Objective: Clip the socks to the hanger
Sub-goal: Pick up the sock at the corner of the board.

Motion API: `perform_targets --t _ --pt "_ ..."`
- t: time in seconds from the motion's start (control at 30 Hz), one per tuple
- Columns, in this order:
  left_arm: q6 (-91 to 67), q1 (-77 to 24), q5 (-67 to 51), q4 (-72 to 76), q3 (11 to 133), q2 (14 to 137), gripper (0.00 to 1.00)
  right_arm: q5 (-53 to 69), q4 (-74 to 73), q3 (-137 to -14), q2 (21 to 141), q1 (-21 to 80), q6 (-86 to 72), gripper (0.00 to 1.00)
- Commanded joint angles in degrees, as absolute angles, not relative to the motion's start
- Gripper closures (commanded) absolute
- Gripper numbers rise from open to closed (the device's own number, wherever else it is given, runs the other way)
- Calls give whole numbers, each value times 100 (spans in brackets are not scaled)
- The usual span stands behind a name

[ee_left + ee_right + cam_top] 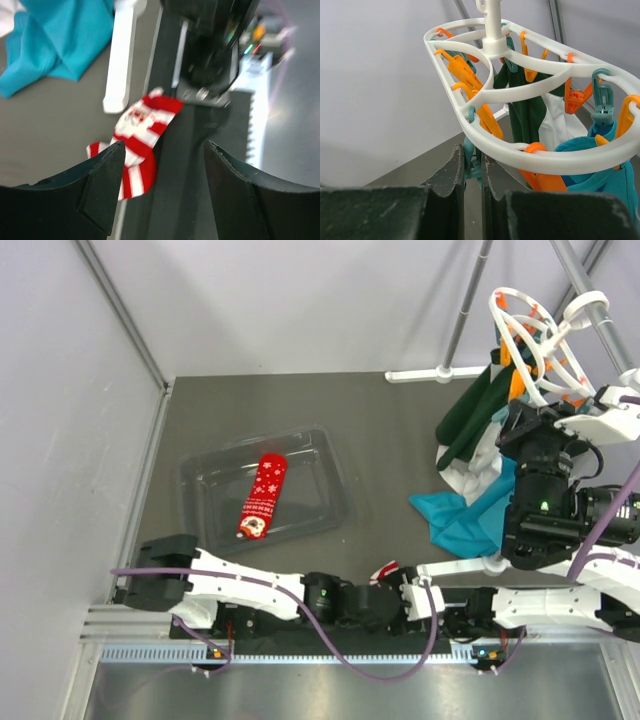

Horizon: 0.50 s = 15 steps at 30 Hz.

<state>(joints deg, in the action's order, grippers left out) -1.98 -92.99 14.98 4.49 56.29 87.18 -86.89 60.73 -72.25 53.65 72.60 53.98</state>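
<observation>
Looking down from the top view, the snowflake sock (262,495) lies flat in a clear tray (215,490) on the desk (380,440), well apart from both arms. The hanger (535,340) hangs at the far right, with green, white and blue garments (470,470) below it. The striped sock (385,570) is only a small red scrap near the arm bases in that view. The left wrist view shows it plainly: its Santa face is up, and it lies crumpled just ahead of the left claw (165,148). That claw is spread wide and holds nothing, and the sock sits nearer one fingertip (117,152). The right wrist view shows the right claw (472,162) just under the hanger's white rim. Its jaws are nearly together and pinch a teal peg (470,150), with orange pegs (465,70) dangling around.
</observation>
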Motion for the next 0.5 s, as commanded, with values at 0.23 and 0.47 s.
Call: perform_targets --t 0.23,0.47 --pt "1107 -9475 2681 150 5976 9675 35 -9861 6056 -6979 4966 7365 5361 100" --pt "1178 -9483 1811 325 6135 9949 38 -9861 6064 -7031 5018 7400 5335 100"
